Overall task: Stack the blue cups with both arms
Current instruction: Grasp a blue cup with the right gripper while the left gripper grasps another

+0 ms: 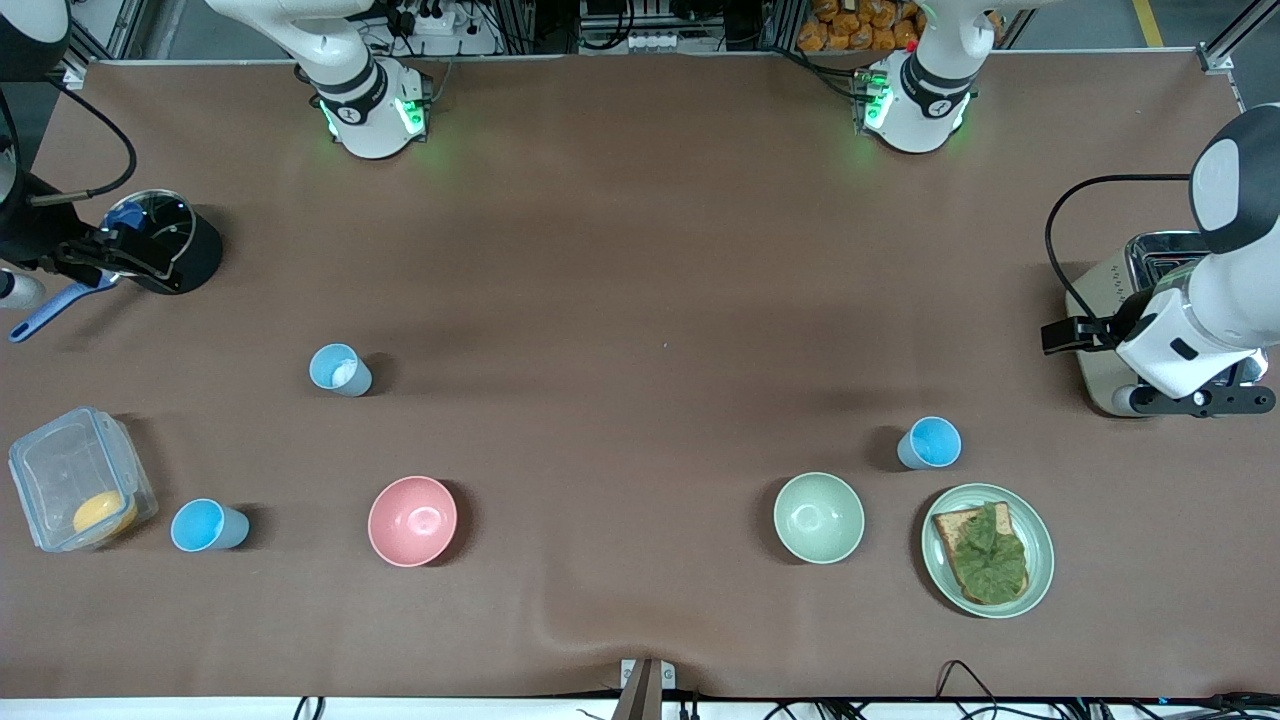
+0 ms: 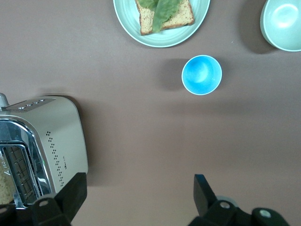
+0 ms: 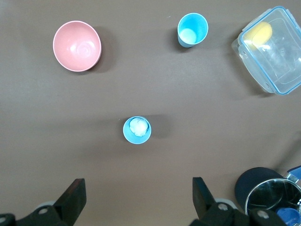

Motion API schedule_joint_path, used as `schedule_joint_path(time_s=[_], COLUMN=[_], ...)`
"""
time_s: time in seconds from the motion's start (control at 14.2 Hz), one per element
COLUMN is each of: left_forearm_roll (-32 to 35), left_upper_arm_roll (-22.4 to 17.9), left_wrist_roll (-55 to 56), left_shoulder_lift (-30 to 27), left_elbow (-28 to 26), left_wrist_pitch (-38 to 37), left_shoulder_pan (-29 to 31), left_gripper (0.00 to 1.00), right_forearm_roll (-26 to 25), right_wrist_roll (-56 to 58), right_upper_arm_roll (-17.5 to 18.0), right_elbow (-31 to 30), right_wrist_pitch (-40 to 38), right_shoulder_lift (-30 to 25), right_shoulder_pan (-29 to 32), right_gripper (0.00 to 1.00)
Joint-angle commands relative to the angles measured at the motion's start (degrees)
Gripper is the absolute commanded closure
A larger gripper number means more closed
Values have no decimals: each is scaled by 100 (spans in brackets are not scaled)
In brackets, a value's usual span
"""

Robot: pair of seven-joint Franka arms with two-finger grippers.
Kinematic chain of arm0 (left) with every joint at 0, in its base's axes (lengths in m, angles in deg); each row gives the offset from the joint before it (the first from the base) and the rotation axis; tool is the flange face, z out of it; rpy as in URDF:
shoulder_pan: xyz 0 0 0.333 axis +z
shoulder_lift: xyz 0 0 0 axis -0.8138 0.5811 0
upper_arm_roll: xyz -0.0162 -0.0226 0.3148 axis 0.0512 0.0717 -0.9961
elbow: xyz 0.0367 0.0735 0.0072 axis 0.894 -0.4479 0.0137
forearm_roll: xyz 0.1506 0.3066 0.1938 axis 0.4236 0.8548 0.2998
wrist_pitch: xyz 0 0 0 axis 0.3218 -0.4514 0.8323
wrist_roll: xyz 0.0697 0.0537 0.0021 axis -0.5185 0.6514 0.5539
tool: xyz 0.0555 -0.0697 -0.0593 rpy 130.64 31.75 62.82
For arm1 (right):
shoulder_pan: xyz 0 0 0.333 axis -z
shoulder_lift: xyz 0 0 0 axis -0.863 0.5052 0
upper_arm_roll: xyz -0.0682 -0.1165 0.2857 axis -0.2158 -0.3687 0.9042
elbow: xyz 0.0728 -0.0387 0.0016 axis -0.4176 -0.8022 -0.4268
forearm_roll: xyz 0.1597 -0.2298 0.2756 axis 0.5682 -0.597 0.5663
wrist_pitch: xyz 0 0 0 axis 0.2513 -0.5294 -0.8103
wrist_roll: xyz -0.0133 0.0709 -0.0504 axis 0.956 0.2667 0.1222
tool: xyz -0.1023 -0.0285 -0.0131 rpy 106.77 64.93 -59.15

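Note:
Three blue cups stand upright on the brown table. One with a whitish inside is toward the right arm's end. A second cup stands nearer the front camera, beside a clear container. The third cup is toward the left arm's end, next to a plate. My left gripper hangs open and empty beside the toaster. My right gripper hangs open and empty by the black pot. Neither touches a cup.
A pink bowl and a pale green bowl sit near the front. A green plate carries toast with lettuce. A clear lidded container, a black pot and a toaster stand at the table's ends.

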State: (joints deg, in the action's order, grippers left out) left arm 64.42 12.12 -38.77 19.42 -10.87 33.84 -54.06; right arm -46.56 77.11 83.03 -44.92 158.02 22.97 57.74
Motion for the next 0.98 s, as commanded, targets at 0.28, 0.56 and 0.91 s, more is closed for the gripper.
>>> schedule_joint_path(time_s=[0.28,0.56,0.91], left_forearm_roll=[270,199,112], left_upper_arm_roll=[26,17,87], left_wrist_roll=[123,360,659], left_shoulder_lift=[206,1040,1858], left_elbow=[0,263,448], left_wrist_pitch=[-28,840,1956], left_shoulder_pan=[-32,-40,-190], left_gripper=[0,0,0], right_forearm_roll=[39,30,48], right_wrist_roll=[-80,-10,-9], right_upper_arm_roll=[0,0,0], right_elbow=[33,25,-72], right_wrist_pitch=[-57,-277,-163], right_shoulder_lift=[82,477,1478], right_shoulder_pan=[42,-2,7], right_gripper=[0,0,0])
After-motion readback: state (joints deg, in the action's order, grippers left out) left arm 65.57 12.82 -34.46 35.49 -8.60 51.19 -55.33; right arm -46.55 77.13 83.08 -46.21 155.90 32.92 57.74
